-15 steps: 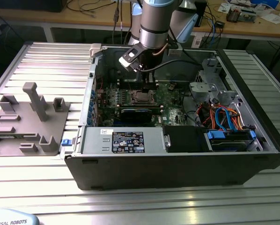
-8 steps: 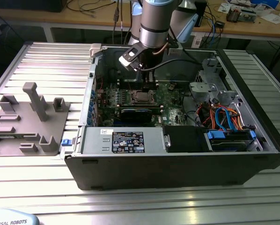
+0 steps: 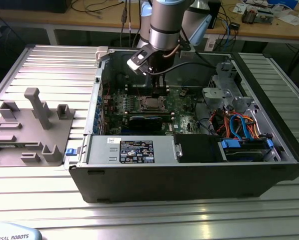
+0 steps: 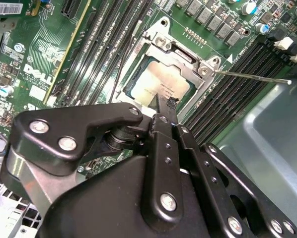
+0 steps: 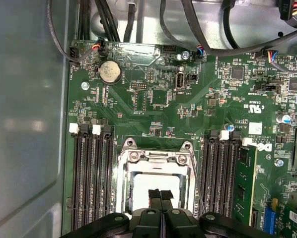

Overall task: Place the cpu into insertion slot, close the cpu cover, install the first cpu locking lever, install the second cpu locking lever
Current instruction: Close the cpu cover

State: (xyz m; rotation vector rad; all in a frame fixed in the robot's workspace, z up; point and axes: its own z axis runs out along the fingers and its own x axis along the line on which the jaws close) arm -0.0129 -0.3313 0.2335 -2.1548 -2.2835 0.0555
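The cpu [image 4: 153,84] lies in the insertion slot [image 5: 122,186] on the green motherboard [image 5: 153,106], its pale metal top [image 5: 146,184] showing. The silvery cpu cover [image 4: 188,63] appears to lie down around it, with its window framing the chip. My gripper [image 4: 167,102] hovers just over the chip's edge, its two black fingertips [image 5: 155,194] pressed together with nothing between them. One thin wire lever [image 4: 253,77] sticks out sideways from the socket's corner, and another thin lever [image 4: 122,67] runs along the opposite side. In the exterior view the gripper [image 3: 158,91] hangs over the socket [image 3: 152,103].
Black memory slots [image 5: 91,178] flank the socket on both sides [image 5: 220,173]. Dark cables [image 5: 198,29] run along the case wall. A power supply [image 3: 132,150] and a drive bay with orange and blue cables [image 3: 239,125] fill the case. A grey fixture tray [image 3: 32,127] sits at the exterior view's left.
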